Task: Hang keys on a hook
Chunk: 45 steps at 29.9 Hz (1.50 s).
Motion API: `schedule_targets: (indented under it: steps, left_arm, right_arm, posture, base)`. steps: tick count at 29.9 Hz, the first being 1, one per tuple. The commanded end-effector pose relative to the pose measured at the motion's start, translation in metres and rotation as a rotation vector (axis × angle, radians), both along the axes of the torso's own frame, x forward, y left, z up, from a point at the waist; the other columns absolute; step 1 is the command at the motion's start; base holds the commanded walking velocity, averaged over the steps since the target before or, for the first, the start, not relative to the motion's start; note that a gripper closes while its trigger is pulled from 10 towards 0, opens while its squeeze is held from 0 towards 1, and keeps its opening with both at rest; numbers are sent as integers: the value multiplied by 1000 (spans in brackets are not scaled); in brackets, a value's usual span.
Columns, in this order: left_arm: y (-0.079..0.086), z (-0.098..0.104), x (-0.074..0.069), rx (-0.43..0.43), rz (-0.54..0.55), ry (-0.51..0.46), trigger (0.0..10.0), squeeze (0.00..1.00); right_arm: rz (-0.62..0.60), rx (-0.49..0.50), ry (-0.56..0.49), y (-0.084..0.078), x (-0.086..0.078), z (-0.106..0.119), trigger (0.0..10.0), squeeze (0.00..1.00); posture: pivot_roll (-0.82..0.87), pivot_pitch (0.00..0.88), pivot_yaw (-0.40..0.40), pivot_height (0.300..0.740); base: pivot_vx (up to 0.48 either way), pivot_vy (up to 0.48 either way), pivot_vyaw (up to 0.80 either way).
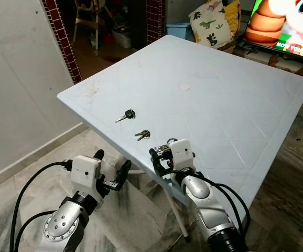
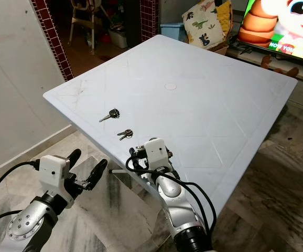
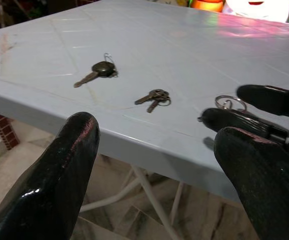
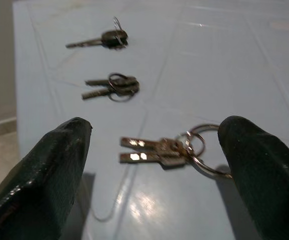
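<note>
pale blue table [image 1: 219, 94], silver keys [image 4: 164, 150], black-headed key [image 1: 126, 115]

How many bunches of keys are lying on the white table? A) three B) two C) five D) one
A: a dark-headed key lies farthest from the robot, a small pair of keys in the middle, and a shiny bunch on a ring sits between the open fingers of the right gripper, all on the white table.

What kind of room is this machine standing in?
Most likely a lived-in home, perhaps a living room. A television plays a cartoon beyond the white plastic table, a dinosaur-print cushion leans beside it, and a high chair stands past the tiled doorway.
</note>
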<state>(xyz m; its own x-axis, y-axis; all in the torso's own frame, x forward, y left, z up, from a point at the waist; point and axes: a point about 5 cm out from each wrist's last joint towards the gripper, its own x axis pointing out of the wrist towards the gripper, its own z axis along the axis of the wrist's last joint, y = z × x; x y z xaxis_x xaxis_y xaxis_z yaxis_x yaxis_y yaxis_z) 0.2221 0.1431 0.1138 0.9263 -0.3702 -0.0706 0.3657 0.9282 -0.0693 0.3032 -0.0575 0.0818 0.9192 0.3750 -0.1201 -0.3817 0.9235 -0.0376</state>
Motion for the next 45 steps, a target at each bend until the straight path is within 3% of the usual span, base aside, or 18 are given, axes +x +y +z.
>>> schedule_targets:
  steps: [1, 10, 11, 12, 14, 15, 16, 17, 19, 20, 23, 26, 33, 35, 41, 42, 43, 45]
  left_arm:
    - [0, -2, 0, 17, -4, 11, 10000, 0]
    - [-1, -1, 1, 23, -6, 9, 10000, 0]
    - [-1, -1, 0, 23, -6, 9, 10000, 0]
    - [-1, -1, 0, 23, -6, 9, 10000, 0]
    - [-1, -1, 0, 23, -6, 10, 10000, 0]
    - [-1, -2, -1, 25, -7, 12, 10000, 0]
    - [-1, -2, -1, 25, -7, 12, 10000, 0]
    - [-1, -2, -1, 25, -8, 13, 10000, 0]
    - [-1, -2, -1, 26, -8, 14, 10000, 0]
    - [-1, -2, -1, 27, -8, 14, 10000, 0]
    - [-2, -2, -2, 27, -10, 16, 10000, 0]
    - [-2, -3, -2, 28, -11, 19, 10000, 0]
    - [-2, -3, -1, 27, -12, 18, 10000, 0]
    - [-2, -3, -1, 29, -12, 19, 10000, 0]
    - [-3, -4, 0, 31, -17, 19, 10000, 0]
    - [-3, -4, 0, 31, -17, 19, 10000, 0]
    - [-4, -4, 1, 30, -18, 18, 10000, 0]
    - [-4, -4, 2, 30, -19, 18, 10000, 0]
  right_arm:
    - [13, 21, -13, 9, 2, 5, 10000, 0]
    - [54, 0, 26, 24, 0, -1, 9961, 0]
    - [48, -4, 31, 24, 0, -2, 8980, 0]
    - [35, -11, 41, 22, 1, -4, 8902, 0]
    - [26, -17, 56, 20, 1, -6, 9373, 0]
    - [5, -15, 79, 17, 2, -10, 7569, 0]
    - [0, -14, 85, 16, 2, -11, 7569, 0]
    - [-9, -20, 90, 15, 2, -13, 4745, 0]
    - [-16, -26, 94, 13, 2, -15, 4745, 0]
    - [-18, -38, 99, 12, 2, -16, 3137, 0]
    - [-52, -66, 111, 4, 3, -20, 3569, 0]
    - [-70, -65, 111, -2, 5, -20, 3098, 0]
    - [-112, -91, 100, -28, 6, -21, 3333, 0]
    - [-112, -97, 99, -35, 4, -21, 4314, 0]
    - [-79, -108, 111, -54, -7, -26, 5451, 0]
    - [-79, -108, 111, -54, -7, -26, 5451, 0]
    - [-72, -116, 116, -57, -10, -28, 4745, 0]
    - [-69, -121, 117, -60, -11, -28, 4745, 0]
  posture:
    - [93, 73, 53, 740]
    - [95, 79, 54, 740]
    - [95, 80, 55, 740]
    - [95, 81, 55, 740]
    - [95, 81, 55, 740]
    - [94, 83, 56, 740]
    - [94, 83, 56, 740]
    - [95, 84, 57, 740]
    - [95, 84, 57, 740]
    - [94, 85, 58, 740]
    - [93, 89, 59, 740]
    - [89, 91, 60, 740]
    - [83, 92, 59, 740]
    - [81, 93, 60, 740]
    - [70, 89, 62, 740]
    - [70, 89, 62, 740]
    - [67, 87, 63, 740]
    - [67, 87, 64, 740]
  base:
    - [0, 0, 0]
    - [0, 0, 0]
    - [0, 0, 0]
    - [0, 0, 0]
    - [0, 0, 0]
    - [0, 0, 0]
    - [0, 0, 0]
    - [0, 0, 0]
    - [0, 0, 0]
    - [0, 0, 0]
    - [0, 0, 0]
    - [0, 0, 0]
    - [0, 0, 0]
    - [0, 0, 0]
    - [0, 0, 0]
    - [0, 0, 0]
    - [0, 0, 0]
    - [0, 0, 0]
